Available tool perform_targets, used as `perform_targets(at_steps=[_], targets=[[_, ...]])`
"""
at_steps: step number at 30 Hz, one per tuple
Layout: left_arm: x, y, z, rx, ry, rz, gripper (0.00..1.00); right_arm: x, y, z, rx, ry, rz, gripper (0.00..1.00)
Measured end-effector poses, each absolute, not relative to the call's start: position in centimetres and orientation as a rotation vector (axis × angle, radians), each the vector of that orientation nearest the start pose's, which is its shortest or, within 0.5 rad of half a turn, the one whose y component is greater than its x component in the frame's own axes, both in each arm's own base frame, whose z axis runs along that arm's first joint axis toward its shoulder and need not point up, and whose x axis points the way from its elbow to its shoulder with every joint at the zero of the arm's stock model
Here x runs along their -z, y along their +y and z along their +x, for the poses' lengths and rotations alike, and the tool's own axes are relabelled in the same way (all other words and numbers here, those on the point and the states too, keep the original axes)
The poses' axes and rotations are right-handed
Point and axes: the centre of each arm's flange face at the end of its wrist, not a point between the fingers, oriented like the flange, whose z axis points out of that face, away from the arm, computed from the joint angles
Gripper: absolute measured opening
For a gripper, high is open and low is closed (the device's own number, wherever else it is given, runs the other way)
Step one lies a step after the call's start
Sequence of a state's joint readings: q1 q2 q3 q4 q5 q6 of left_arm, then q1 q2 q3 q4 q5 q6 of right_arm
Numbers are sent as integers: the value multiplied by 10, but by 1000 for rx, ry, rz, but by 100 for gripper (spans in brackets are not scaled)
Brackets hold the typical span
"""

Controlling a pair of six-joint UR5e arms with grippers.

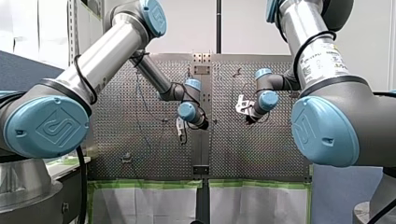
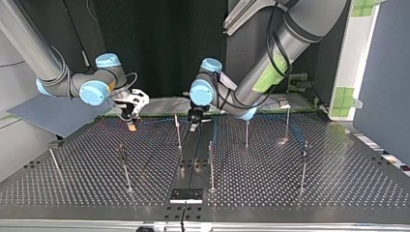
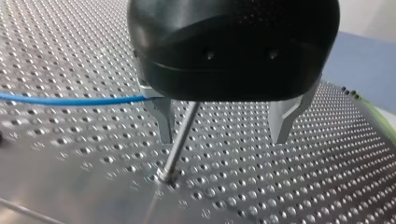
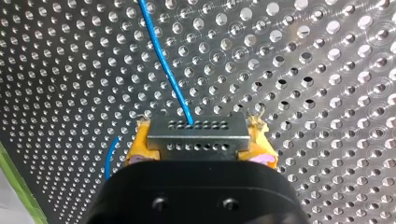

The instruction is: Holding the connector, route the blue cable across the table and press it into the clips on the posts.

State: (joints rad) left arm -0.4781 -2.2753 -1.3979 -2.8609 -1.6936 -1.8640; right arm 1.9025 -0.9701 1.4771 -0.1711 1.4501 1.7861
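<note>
Top view: perforated table [image 2: 338, 174] with thin posts [image 2: 211, 166] before black backdrop [image 2: 159, 48].

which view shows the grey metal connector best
The right wrist view: the grey rectangular metal connector sits between my right claw's yellow pads, the thin blue cable leaving it. Top view: too small to tell; the others miss it.

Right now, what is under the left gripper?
A metal post rises from the perforated table between the open fingers of the left gripper. The blue cable reaches one finger. The gripper's body hides the post's top.
</note>
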Motion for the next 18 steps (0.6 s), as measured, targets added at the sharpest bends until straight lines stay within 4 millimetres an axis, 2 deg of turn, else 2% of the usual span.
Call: perform_targets(at_steps=[4, 13, 18], targets=[[-181, -423, 543, 430, 1851, 89, 98, -196, -561, 347, 1972, 1922, -2360, 0], [-188, -421, 508, 354, 1909, 113, 98, -196, -562, 345, 1968, 1927, -2361, 0], [-189, -430, 485, 352, 1919, 127, 98, -198, -564, 341, 1969, 1936, -2361, 0]])
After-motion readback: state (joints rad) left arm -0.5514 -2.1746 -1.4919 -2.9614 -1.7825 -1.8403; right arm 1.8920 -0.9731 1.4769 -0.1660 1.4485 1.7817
